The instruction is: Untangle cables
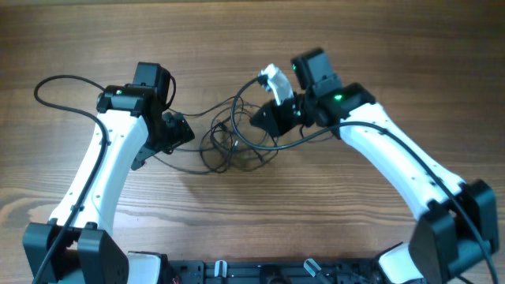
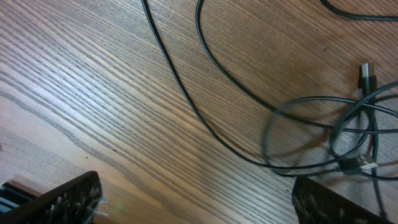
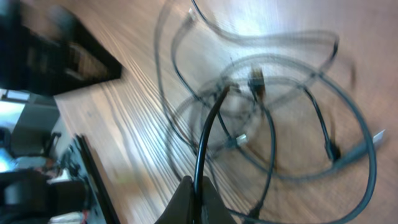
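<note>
Cables lie in a loose tangle mid-table, between the two arms.
The wires are thin, light and limp, with smooth dark jackets and small metal plugs. They likely slide on the grained wood table, so take a free strand. Right gripper pinches one strand; left gripper gapes, empty.

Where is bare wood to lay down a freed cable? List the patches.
Free: the near strip of table between left arm and right arm; the far-right corner behind the right tool. Crowded: the centre, where cables loop between the left tool and right tool, which pinches one strand.
</note>
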